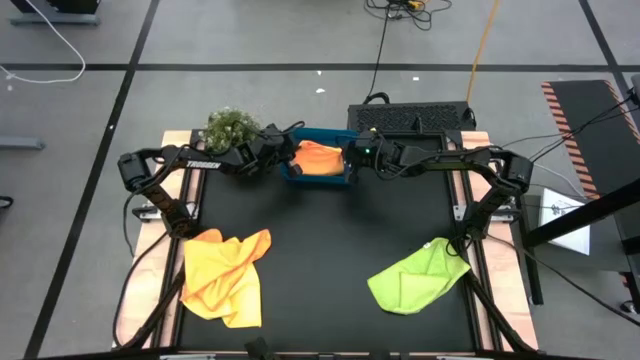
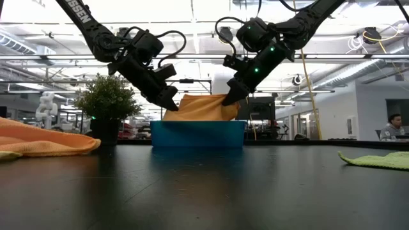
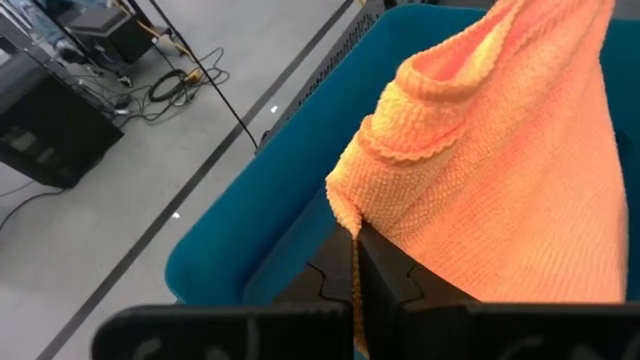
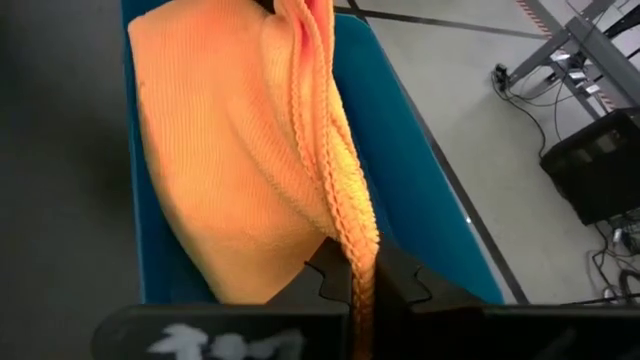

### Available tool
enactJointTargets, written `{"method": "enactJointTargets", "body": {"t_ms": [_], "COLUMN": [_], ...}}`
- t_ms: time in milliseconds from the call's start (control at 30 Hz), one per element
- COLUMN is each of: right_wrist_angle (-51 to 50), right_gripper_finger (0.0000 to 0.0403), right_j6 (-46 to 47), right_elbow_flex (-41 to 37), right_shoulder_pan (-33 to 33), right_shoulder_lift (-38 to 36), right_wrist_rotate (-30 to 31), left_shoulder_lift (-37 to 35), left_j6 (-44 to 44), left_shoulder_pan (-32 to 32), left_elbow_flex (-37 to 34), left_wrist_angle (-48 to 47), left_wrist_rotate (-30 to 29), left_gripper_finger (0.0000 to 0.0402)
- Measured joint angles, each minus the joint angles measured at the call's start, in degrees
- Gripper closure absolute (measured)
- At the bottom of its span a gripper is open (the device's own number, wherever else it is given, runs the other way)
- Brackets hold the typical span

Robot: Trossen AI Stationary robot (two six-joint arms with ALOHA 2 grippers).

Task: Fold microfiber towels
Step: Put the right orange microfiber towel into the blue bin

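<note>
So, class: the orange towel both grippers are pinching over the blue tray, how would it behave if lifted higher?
The orange towel probably stays floppy: it sags in folds between the left gripper and right gripper. It seems light, hanging from pinched edges alone. Its loose bulk may drag along the blue tray.

"TROSSEN" on the left arm (image 1: pixel 190 163).

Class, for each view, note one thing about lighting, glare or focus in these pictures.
High view: even light, the black table matte, no glare. Low view: bright ceiling lights wash out the background, the near table blurred and faintly reflecting the blue tray. Left wrist view: the orange towel sharp, its weave plain. Right wrist view: the right gripper dark, the towel's hem crisp.
</note>
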Motion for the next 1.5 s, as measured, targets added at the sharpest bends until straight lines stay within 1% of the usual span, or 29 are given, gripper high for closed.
{"method": "enactJointTargets", "body": {"t_ms": [167,233,300,467,667,900,1000,1200,1367,1500], "right_wrist_angle": [1.09,1.43,1.68,1.69,2.45,2.74,3.86,8.83,9.54,8.88], "right_gripper_finger": [0.0403,0.0400,0.0395,0.0380,0.0341,0.0293,0.0280,0.0275,0.0269,0.0250], "right_j6": [-0.22,-0.32,-0.42,-0.01,0.49,1.85,2.31,4.22,4.17,3.95], "right_elbow_flex": [0.00,0.00,0.00,-0.07,-0.07,-0.07,-0.07,-0.04,-0.04,-0.07], "right_shoulder_pan": [0.04,0.04,0.04,-0.02,-0.08,-1.27,-1.96,-3.59,-4.89,-5.71], "right_shoulder_lift": [0.00,0.00,0.00,0.00,0.00,0.62,1.69,4.53,7.80,9.55], "right_wrist_rotate": [0.03,0.07,0.07,0.66,0.52,0.41,0.33,0.32,0.32,0.47], "left_shoulder_lift": [0.00,0.00,0.00,0.11,0.09,0.09,0.09,0.04,0.04,0.04], "left_j6": [-0.42,-0.39,-0.22,-0.15,-0.35,-0.04,1.83,4.24,5.01,4.96], "left_shoulder_pan": [0.00,0.02,0.02,0.23,0.42,0.16,-0.39,-2.02,-2.77,-2.73], "left_elbow_flex": [0.00,0.00,-0.02,-0.22,-0.22,-0.17,-0.15,-0.11,-0.11,-0.09], "left_wrist_angle": [-0.49,-0.66,-0.74,-1.78,-1.81,-0.99,-0.27,1.83,2.31,2.29], "left_wrist_rotate": [0.06,1.18,1.10,-3.76,-5.11,-4.77,-3.07,-1.90,-1.90,-1.91], "left_gripper_finger": [0.0397,0.0392,0.0382,0.0349,0.0319,0.0316,0.0316,0.0316,0.0316,0.0316]}}
